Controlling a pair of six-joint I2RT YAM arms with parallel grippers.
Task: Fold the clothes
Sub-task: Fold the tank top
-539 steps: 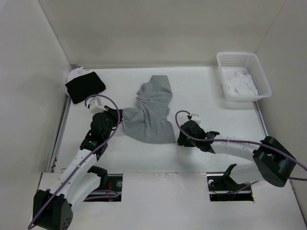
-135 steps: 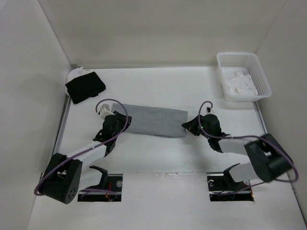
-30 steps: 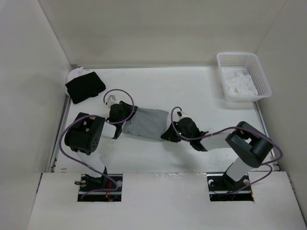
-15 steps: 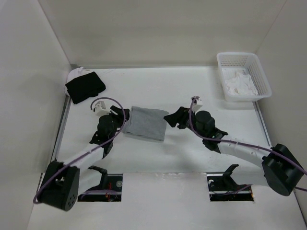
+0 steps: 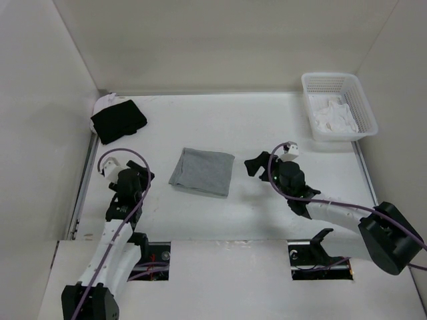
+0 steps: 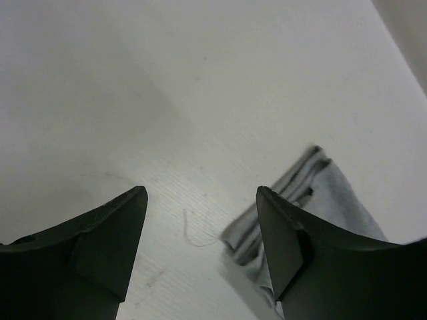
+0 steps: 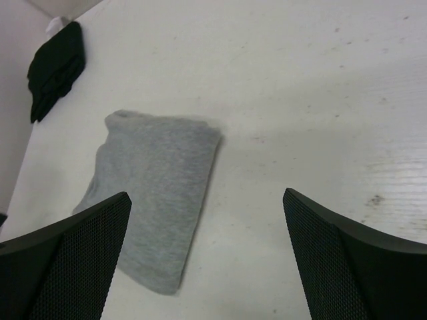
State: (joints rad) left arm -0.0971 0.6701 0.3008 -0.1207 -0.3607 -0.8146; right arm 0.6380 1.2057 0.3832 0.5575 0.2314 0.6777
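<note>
left gripper (image 6: 200, 195): fingers spread wide, nothing between them, it holds nothing.
right gripper (image 7: 205, 195): fingers also spread wide and empty, above the bare table.
table (image 5: 267, 127): white, it carries all things; both arms reach over it from the near edge.
clothes (image 5: 202, 171): grey, lying flat in the middle of the table as a small folded packet, touched by no finger.
long axis: the packet is almost square, only a bit longer from left to right, with a little tilt.
direction from the fingers: the clothes lie to the right of the left gripper and to the left of the right gripper, so between the two.
nearer arm: the right gripper is just beside the right edge; the left gripper is further away from the left edge.
basket (image 5: 337, 135): white, at the far right corner, well apart from the clothes.
black cloth (image 5: 119, 120): at the far left corner, also well apart.
white cloth (image 5: 333, 117): inside the basket.
thread (image 6: 193, 230): thin loose one on the table near the left edge of the clothes.
in the way: i see nothing between the fingers and the clothes.
progress: i judge the folding is nearly or fully done.
</note>
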